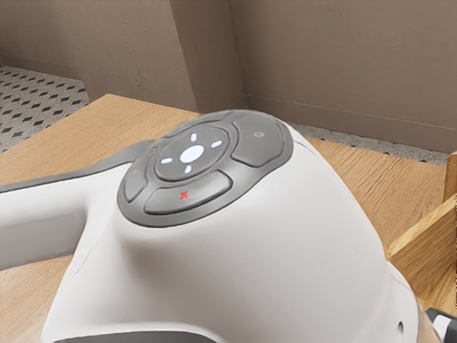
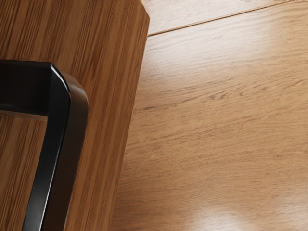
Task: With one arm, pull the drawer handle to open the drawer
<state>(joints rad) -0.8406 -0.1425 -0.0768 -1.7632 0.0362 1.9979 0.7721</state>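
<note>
Across the wooden table (image 1: 107, 136), close to the camera at the arm's side, looms a white arm link (image 1: 271, 250). It carries an oval grey button pad (image 1: 203, 164) with a glowing white centre disc, four small white marks around it, a red cross on the lower button and a faint ring on the upper right one. The link takes up most of the exterior view and runs from that view's left toward its lower right.

At the exterior view's right, on the table, pale wooden boards of the drawer unit (image 1: 425, 243) stand partly behind the arm. A small dark and grey part (image 1: 444, 323) shows just below those boards, at the lower right corner; what it is cannot be told.

Beyond the table's far edge lie a floor of small black-and-white patterned tiles (image 1: 36, 93) and plain beige walls (image 1: 343, 50).

The camera on the hand looks closely at the drawer front (image 2: 101, 57), a dark reddish wood panel with straight grain. A glossy black drawer handle (image 2: 57, 144) with a rounded corner stands out from it, directly under the hand. Beside the panel's edge spreads the lighter tabletop, crossed by one thin seam.

Whether the gripper is spread or pressed together cannot be told, and neither can whether the drawer is open.
</note>
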